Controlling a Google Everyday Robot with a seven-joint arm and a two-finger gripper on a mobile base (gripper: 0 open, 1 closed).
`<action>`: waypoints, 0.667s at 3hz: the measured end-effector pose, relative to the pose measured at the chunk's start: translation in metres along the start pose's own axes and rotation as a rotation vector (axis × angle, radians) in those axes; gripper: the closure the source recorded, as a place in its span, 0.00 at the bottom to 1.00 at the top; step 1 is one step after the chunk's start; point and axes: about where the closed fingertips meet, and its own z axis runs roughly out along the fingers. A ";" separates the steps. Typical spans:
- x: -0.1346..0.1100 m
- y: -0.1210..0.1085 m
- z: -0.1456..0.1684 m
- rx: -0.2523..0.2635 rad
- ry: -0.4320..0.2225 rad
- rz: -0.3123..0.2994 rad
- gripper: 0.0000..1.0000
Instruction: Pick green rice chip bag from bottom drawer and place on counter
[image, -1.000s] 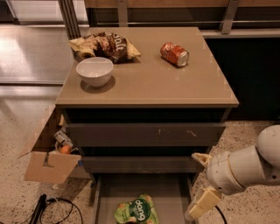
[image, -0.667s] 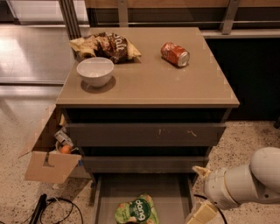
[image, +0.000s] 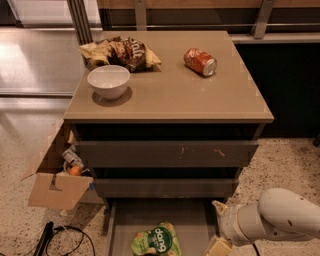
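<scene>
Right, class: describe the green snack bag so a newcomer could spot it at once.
Find the grey drawer cabinet with the beige counter, then look down to the open bottom drawer. The green rice chip bag lies on its floor, left of the robot's hand in the picture. It alone is light green; the brown chip bag sits up on the counter.

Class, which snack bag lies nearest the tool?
The green bag in the bottom drawer, beside the tool at lower right; the brown bag lies on the counter.

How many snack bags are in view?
2: a brown bag back left on the counter, a green bag in the open bottom drawer, left of the gripper. More may be hidden.
</scene>
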 end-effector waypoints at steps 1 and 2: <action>0.011 -0.001 0.056 -0.089 -0.049 0.039 0.00; 0.011 -0.001 0.057 -0.089 -0.053 0.038 0.00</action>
